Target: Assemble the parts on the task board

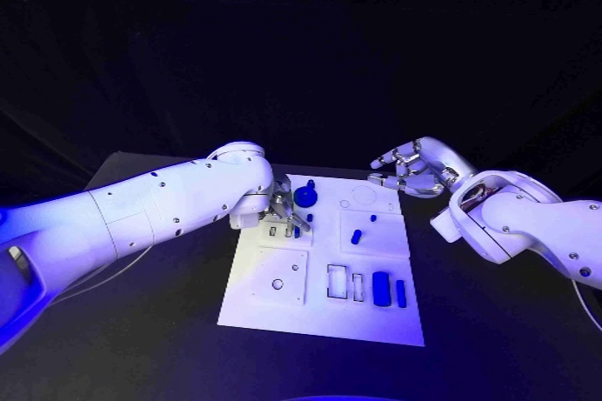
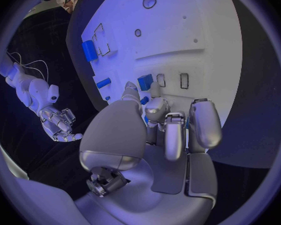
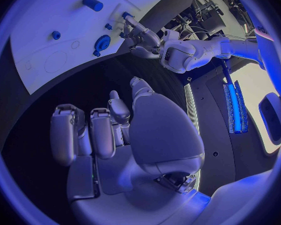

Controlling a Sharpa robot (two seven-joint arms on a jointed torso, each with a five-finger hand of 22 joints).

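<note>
Silver left robot hand (image 1: 284, 217) on task board (image 1: 283, 312)

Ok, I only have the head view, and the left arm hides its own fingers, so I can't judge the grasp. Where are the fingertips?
Observer: The left hand has its fingertips close to the task board, beside a blue block.
Operator: Holding anything?
Observer: Blue shows between its fingers; whether it is gripped, I cannot tell.
Operator: And the right palm?
Observer: The right hand holds nothing, fingers apart, over the black table.
</note>
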